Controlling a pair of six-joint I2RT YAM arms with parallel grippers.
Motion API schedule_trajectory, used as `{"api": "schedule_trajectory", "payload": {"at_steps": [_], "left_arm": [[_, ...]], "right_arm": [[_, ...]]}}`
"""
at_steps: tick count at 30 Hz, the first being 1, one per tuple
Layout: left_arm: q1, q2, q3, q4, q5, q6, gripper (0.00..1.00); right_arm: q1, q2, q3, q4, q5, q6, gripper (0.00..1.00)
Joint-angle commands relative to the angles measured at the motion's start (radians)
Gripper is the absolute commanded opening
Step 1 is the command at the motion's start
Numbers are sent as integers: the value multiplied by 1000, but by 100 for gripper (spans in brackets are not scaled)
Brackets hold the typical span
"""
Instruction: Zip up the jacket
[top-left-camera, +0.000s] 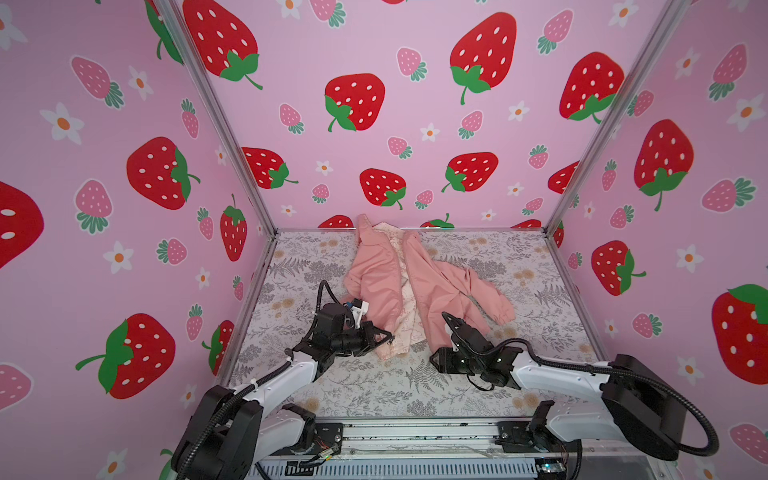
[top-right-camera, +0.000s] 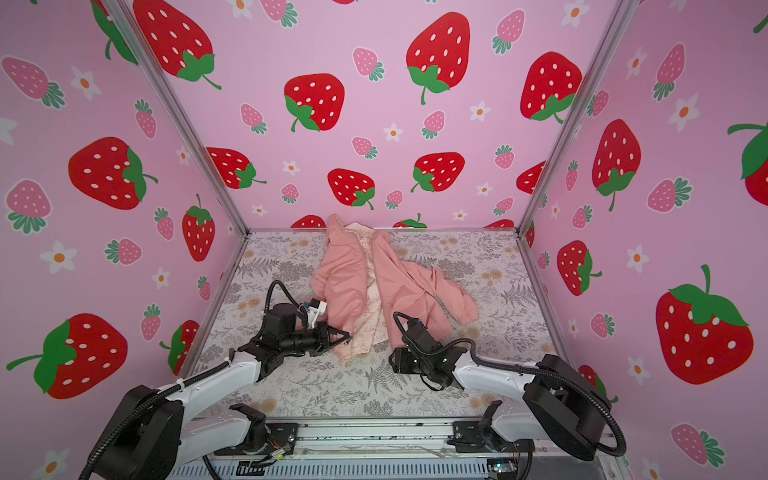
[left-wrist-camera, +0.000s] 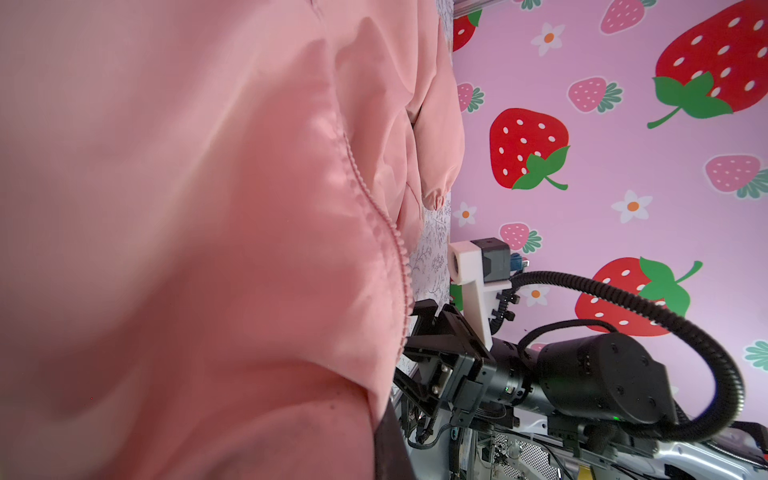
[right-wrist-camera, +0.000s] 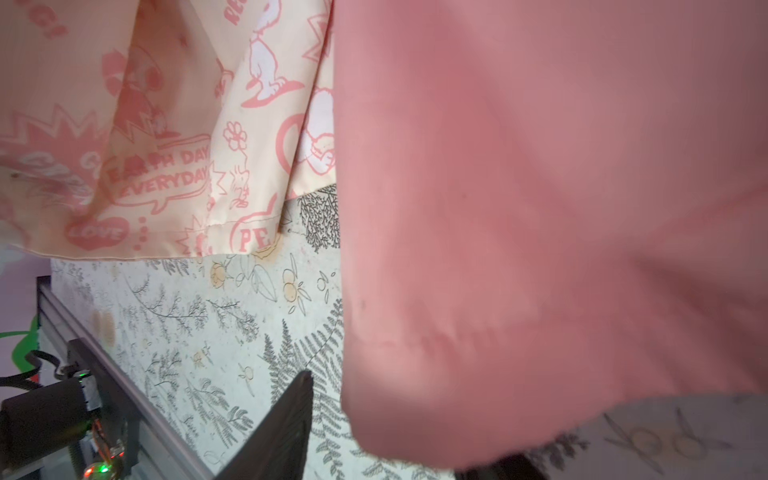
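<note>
**Camera layout: stereo pair up top, one cam per wrist**

The stereo head sits high over the front edge, above the arm bases, tilted down toward the back wall (top-left-camera: 395, 124). Both top views catch nearly the same thing: the whole worktop (top-left-camera: 374, 390), the left arm (top-left-camera: 291, 370) and the right arm (top-left-camera: 552, 374).

The left wrist cam is rolled on its side, right up against the jacket (left-wrist-camera: 208, 249), facing across to the right arm and the side wall (left-wrist-camera: 623, 208). The right wrist cam looks low along the worktop, very close to the jacket's hem, with the front rail (right-wrist-camera: 124, 374) in frame. All four views share the jacket.
</note>
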Motion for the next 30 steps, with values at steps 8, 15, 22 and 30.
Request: {"api": "schedule_trajectory", "payload": {"at_steps": [8, 15, 22, 30], "left_arm": [[4, -11, 12, 12, 8, -3, 0], [3, -20, 4, 11, 5, -8, 0], [3, -28, 3, 2, 3, -7, 0], [3, -22, 8, 3, 1, -9, 0]], "right_arm": [[3, 80, 55, 31, 73, -17, 39], [-7, 117, 78, 44, 69, -30, 31], [-22, 127, 78, 58, 48, -37, 23], [-36, 135, 62, 74, 19, -44, 18]]}}
